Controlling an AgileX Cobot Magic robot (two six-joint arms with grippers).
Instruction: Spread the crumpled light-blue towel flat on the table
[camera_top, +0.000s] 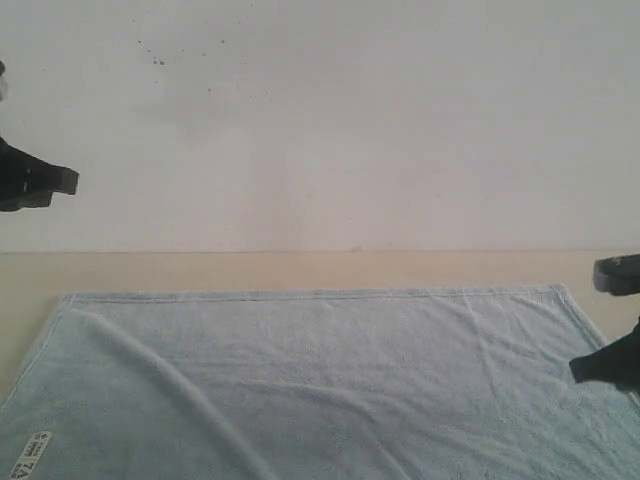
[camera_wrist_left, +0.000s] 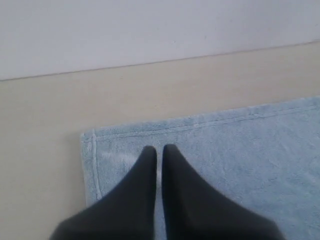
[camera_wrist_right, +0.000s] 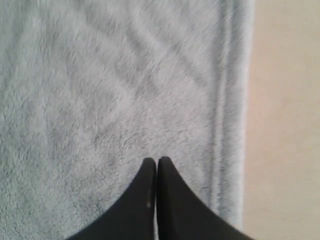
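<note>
The light-blue towel (camera_top: 330, 380) lies spread over the beige table (camera_top: 300, 268), its far hem straight and a long soft crease (camera_top: 150, 370) running diagonally across its left part. A white label (camera_top: 30, 452) shows at the near left corner. My left gripper (camera_top: 68, 181) hangs raised at the left edge of the exterior view. In the left wrist view this gripper (camera_wrist_left: 159, 149) is shut and empty above the towel's (camera_wrist_left: 240, 150) corner. My right gripper (camera_top: 605, 365) is at the right edge; its wrist view shows it (camera_wrist_right: 157, 161) shut and empty over the towel (camera_wrist_right: 100, 100) beside the side hem.
A plain white wall (camera_top: 320, 120) rises behind the table's far edge. Bare table shows as a strip beyond the towel's far hem (camera_wrist_left: 50, 125) and beside its right hem (camera_wrist_right: 285, 125).
</note>
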